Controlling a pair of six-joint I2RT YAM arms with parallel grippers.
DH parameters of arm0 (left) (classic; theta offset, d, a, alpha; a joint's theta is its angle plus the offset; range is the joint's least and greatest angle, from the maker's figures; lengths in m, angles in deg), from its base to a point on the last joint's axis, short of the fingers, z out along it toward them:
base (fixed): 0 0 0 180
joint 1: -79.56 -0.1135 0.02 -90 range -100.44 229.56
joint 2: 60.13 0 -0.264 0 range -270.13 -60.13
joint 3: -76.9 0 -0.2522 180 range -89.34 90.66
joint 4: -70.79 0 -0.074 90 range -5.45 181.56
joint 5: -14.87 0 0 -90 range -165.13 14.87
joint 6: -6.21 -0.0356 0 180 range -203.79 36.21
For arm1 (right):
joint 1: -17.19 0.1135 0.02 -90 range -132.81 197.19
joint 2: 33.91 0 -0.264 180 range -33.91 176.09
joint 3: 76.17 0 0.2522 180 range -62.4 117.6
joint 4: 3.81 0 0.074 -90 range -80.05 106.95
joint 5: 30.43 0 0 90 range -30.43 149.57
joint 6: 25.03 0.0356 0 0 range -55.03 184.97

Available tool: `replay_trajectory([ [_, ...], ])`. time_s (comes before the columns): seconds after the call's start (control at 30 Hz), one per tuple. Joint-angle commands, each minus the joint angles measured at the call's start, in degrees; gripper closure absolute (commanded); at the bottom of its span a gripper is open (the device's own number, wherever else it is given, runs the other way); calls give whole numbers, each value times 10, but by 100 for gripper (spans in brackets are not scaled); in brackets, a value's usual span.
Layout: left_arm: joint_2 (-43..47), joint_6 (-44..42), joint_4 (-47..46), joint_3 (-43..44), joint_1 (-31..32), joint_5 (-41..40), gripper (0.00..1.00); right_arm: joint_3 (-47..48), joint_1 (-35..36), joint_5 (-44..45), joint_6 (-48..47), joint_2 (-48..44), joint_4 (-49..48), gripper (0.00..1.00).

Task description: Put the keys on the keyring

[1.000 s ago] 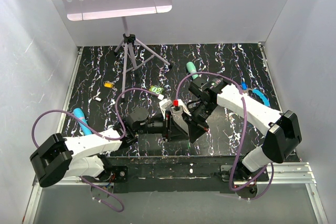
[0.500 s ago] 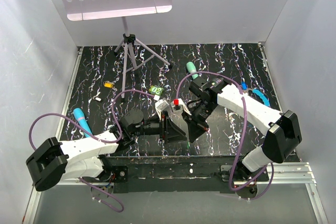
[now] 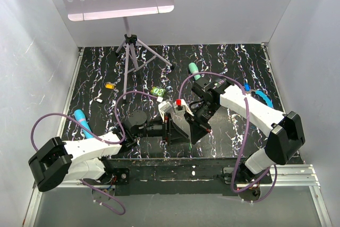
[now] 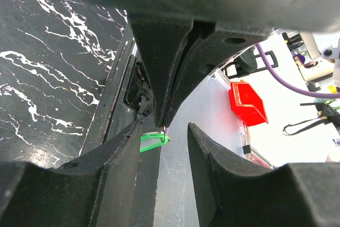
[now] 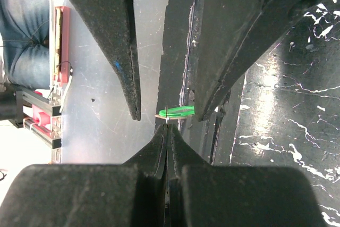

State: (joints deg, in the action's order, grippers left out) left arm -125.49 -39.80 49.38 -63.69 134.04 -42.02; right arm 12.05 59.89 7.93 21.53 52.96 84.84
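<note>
Right at the near edge of the desk [image 3: 228, 62], the two arms met nose to nose. The right tool [image 5: 167, 129] was pressed together, pinching what looked like the green key [image 5: 180, 111] by one end, so the green head stuck out sideways from its tip. The left tool [image 4: 164, 131] was partly open, one finger on either side of that key and apparently touching neither it nor the other tool.

This looked like a hand-over or a re-grip. To do it well, the left arm would need to centre the key between its fingers and close on the free green end, not on the partner's tips. The right should let go only once that grip is firm. The key was tiny and hung over the desk's front lip, so a slip could send it off the desk.

The keyring [image 3: 264, 98] lay well away, at the far right and half hidden behind the right arm. The yellow-orange key [image 3: 109, 85] waited far out on the left.

The desk top was black with white marbling, which would make small pieces hard to spot. White walls [image 3: 223, 9] boxed it in, a tripod [image 3: 130, 43] carried a perforated panel at the back, and a red bin [image 4: 248, 102] showed beyond the edge.
</note>
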Motion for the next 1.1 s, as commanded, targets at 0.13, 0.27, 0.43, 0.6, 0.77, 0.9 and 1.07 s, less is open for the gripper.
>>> replay_trajectory([
  [0.13, -6, 0, -18, -9, -3, 12, 63, 14, -7, -24, 2, 5, -1, 99],
  [0.27, -9, 1, -23, -9, -3, 15, 67, 15, -10, -22, 7, 6, -4, 99],
  [0.43, -15, 4, -30, -10, -3, 20, 68, 15, -13, -22, 13, 6, -12, 99],
  [0.6, -22, 3, -31, -8, -3, 23, 69, 14, -16, -23, 18, 7, -13, 99],
  [0.77, -27, 6, -34, -6, -3, 26, 71, 15, -17, -26, 19, 8, -13, 99],
  [0.9, -28, 5, -34, -5, -3, 26, 74, 14, -17, -29, 17, 8, -11, 99],
  [1.07, -28, 5, -33, -5, -3, 25, 78, 11, -16, -31, 13, 7, -8, 99],
])
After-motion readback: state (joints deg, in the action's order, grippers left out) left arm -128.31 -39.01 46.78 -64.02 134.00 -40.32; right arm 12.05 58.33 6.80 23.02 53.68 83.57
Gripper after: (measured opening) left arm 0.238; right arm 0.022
